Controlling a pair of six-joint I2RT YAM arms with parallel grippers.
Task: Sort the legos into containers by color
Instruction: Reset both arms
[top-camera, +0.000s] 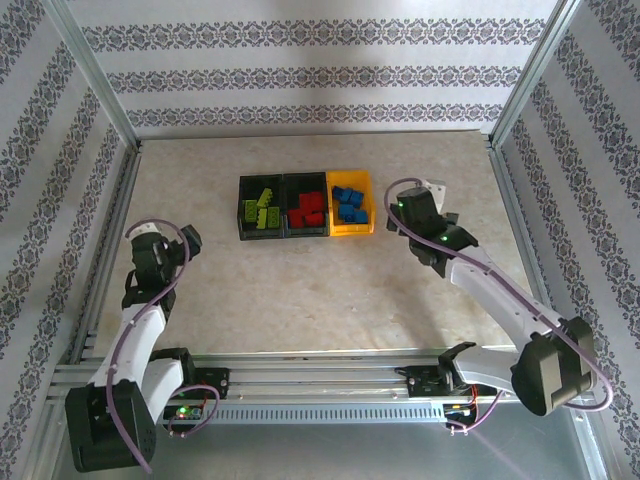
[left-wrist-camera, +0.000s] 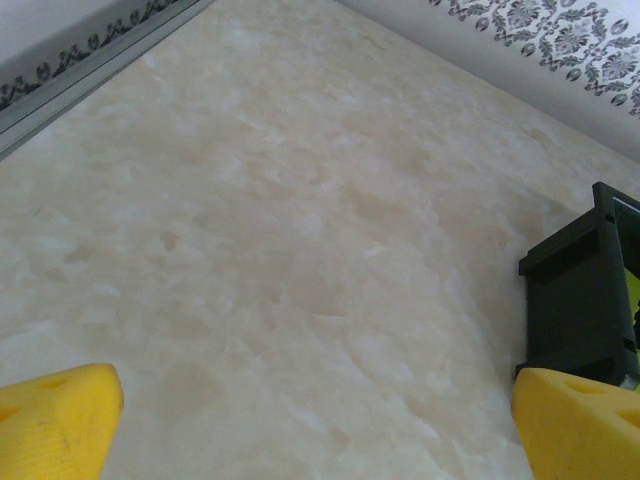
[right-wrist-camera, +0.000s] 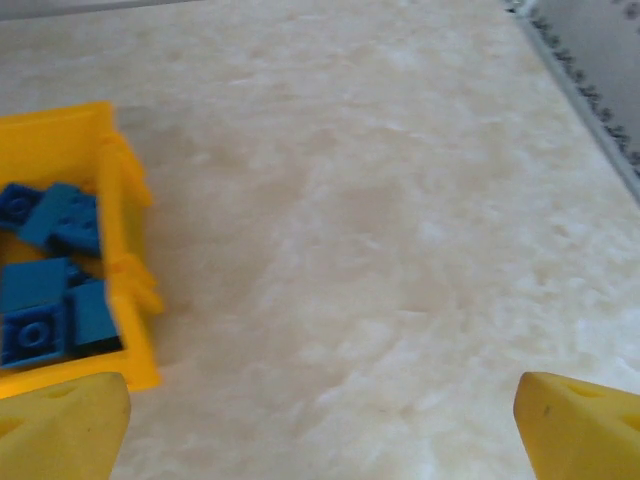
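The pale marbled surface (top-camera: 320, 290) carries a row of three joined bins near its middle. The left arm (top-camera: 140, 330) is folded back close to its base, with the left hand (top-camera: 185, 240) well apart from the bins. The right arm (top-camera: 500, 290) stretches farther forward, and the right hand (top-camera: 420, 195) is near the yellow bin (top-camera: 350, 230), on its right.

The left black bin (top-camera: 242, 205) holds the green bricks (top-camera: 263, 210), the middle black bin (top-camera: 306, 231) the red bricks (top-camera: 310, 208), and the yellow bin the blue bricks (top-camera: 350, 203).

Both hands are spread wide and grip nothing, with only bare surface between their yellow fingertips (left-wrist-camera: 60, 420).
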